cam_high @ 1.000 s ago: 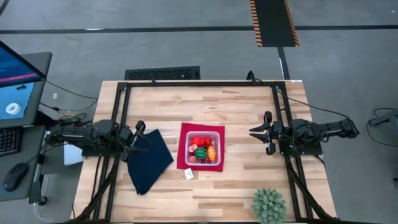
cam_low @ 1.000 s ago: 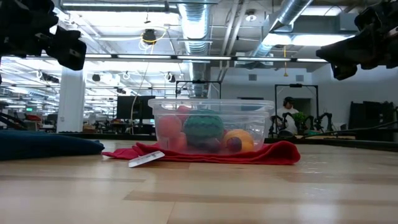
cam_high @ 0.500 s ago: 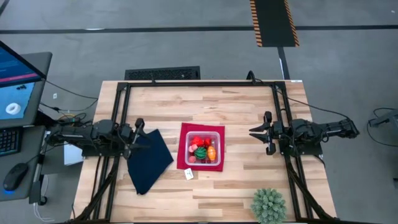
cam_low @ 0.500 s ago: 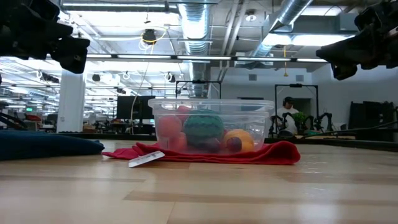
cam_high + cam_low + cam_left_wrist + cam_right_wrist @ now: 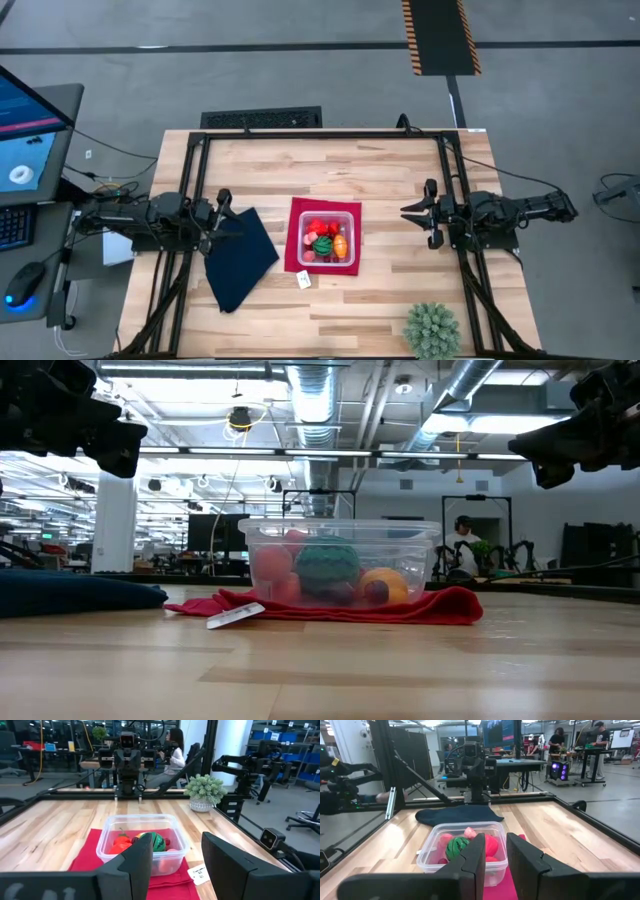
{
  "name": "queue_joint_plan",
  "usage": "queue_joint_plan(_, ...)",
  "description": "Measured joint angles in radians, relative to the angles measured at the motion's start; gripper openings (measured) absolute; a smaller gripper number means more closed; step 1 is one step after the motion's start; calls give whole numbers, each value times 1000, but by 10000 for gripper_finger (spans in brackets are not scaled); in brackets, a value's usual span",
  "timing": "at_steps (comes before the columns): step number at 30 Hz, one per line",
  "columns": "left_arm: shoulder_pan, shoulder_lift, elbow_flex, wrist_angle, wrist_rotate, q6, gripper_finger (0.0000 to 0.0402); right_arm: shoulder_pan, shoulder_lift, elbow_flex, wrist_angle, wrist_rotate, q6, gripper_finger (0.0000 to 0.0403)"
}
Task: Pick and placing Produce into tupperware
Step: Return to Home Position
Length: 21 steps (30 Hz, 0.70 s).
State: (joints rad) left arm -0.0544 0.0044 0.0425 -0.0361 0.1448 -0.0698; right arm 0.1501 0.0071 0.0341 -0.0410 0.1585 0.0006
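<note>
The clear square tupperware [image 5: 327, 212] stands on a red mat [image 5: 294, 232] at the table's middle. The produce [image 5: 325, 238] lies inside it: red and pink pieces, an orange one and a green striped ball [image 5: 327, 565]. My left gripper [image 5: 232, 220] hovers level at the table's left edge, above a navy cloth, and is open with nothing between its fingers [image 5: 176, 855]. My right gripper [image 5: 408, 212] hovers level at the right edge. It points at the tupperware with a narrow empty gap between its fingers [image 5: 495, 852].
A dark navy cloth [image 5: 240, 260] lies left of the mat, under the left gripper. A white tag [image 5: 304, 281] lies at the mat's near corner. A spiky green plant ball [image 5: 432, 330] stands at the near right corner. Bare wood lies at the far side and near the front.
My left gripper has turned a little at the wrist, and its tip has swung slightly toward the tupperware. It stays open and in place. The right gripper and the tupperware have kept still.
</note>
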Motion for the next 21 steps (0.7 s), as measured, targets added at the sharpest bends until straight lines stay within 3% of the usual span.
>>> queue_joint_plan(21,0,0,0,0,0,1,160,0,0,0,0,0,0,102)
